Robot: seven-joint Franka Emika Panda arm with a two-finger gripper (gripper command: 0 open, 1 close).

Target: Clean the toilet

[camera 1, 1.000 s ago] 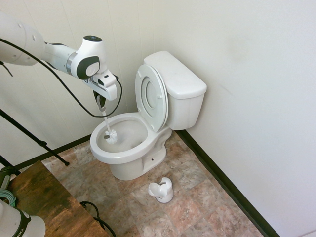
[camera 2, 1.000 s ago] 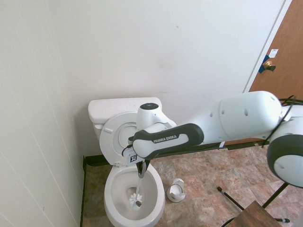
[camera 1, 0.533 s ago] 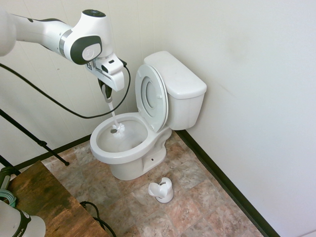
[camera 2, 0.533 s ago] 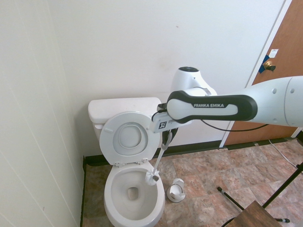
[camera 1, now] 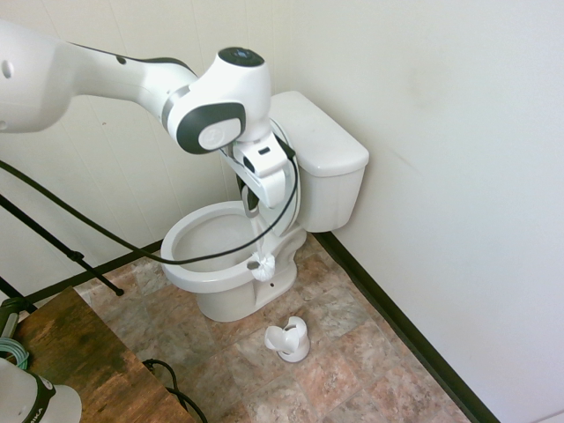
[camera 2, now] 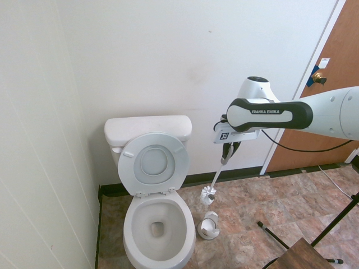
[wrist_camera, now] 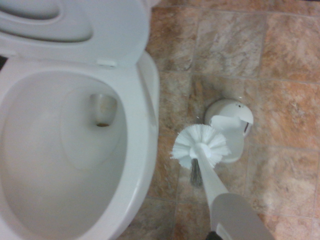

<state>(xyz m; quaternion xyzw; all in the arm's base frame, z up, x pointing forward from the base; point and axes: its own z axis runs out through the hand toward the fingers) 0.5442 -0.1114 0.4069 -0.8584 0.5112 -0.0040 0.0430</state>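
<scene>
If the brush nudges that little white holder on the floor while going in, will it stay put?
Probably not firmly. The brush holder looks like small, light plastic standing loose on smooth tile, so it may slide or tip. Its opening is narrow next to the toilet brush head, so an off-centre entry seems likely to push it.

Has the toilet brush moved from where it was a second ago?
Yes. The toilet brush, held in the gripper, has left the bowl of the toilet and now hangs over the floor beside it, above the brush holder.
</scene>
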